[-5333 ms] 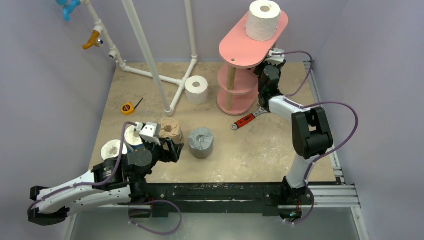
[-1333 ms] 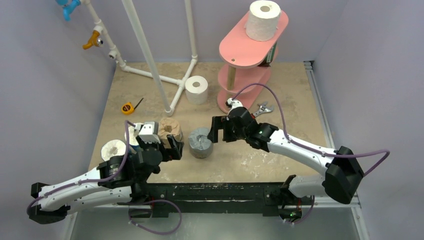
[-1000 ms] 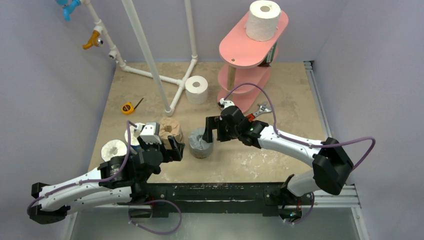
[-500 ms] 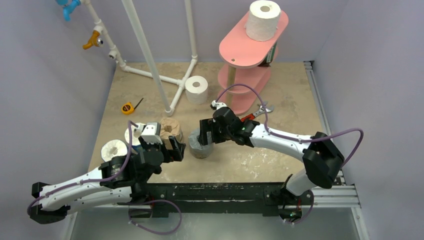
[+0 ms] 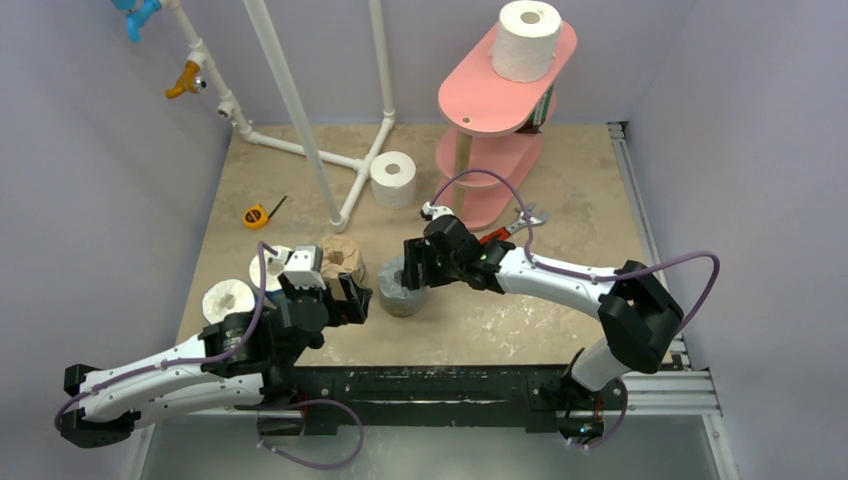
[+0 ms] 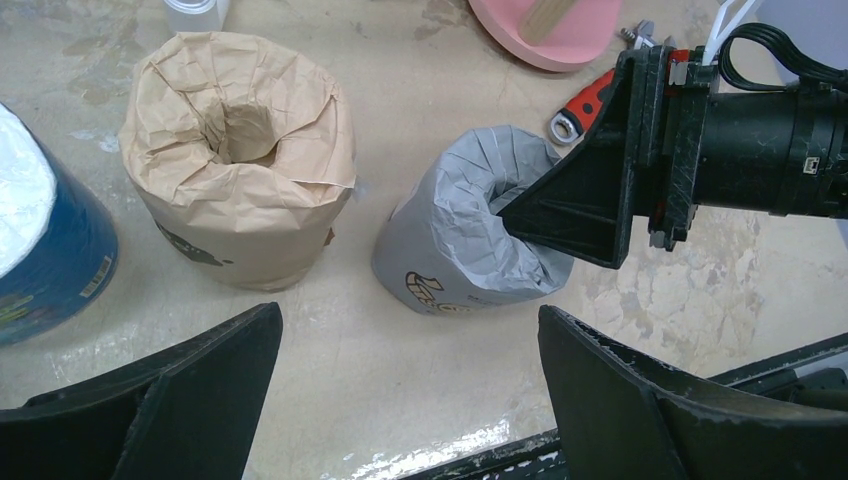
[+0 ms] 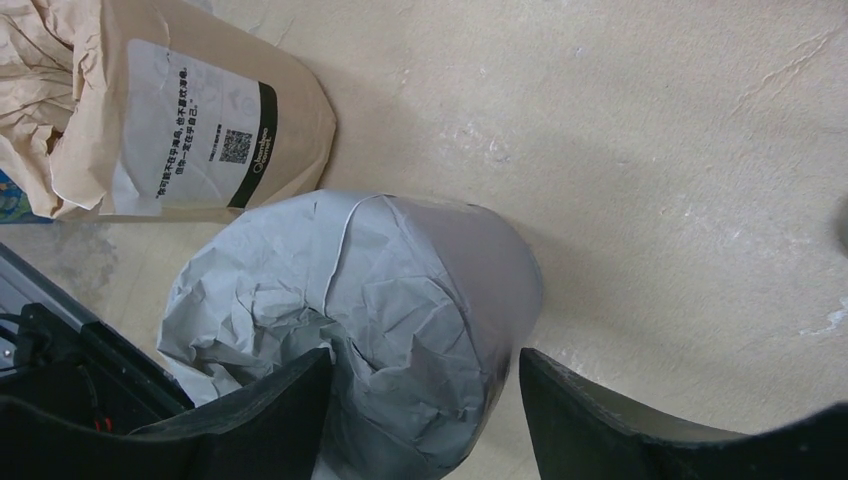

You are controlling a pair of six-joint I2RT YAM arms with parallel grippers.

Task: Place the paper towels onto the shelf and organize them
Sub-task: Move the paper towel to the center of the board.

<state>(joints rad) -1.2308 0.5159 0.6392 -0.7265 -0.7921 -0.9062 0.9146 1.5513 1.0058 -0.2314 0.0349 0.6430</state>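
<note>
A grey roll [image 5: 395, 290] stands on the floor, with a tan roll [image 5: 340, 258] to its left. My right gripper [image 5: 412, 268] is open and straddles the grey roll's wall [image 7: 400, 270], one finger in the hollow core and one outside with a gap. My left gripper [image 5: 345, 300] is open and empty, raised in front of the tan roll [image 6: 240, 150] and the grey roll [image 6: 460, 250]. A blue-wrapped roll [image 5: 268, 268] and a white roll [image 5: 228, 298] sit by the left arm. The pink shelf [image 5: 480, 100] holds a white roll [image 5: 527, 40] on top and a dark green one [image 5: 543, 103] half hidden under the top board.
Another white roll [image 5: 393, 178] stands by the white pipe frame [image 5: 300, 110]. A red-handled wrench [image 5: 500, 232] lies at the shelf's foot, behind the right arm. A yellow tape measure [image 5: 256, 214] lies at the left. Walls close in on three sides.
My right arm swung from the shelf down and left to the grey roll, and its finger has entered the core. The left arm has barely moved.
</note>
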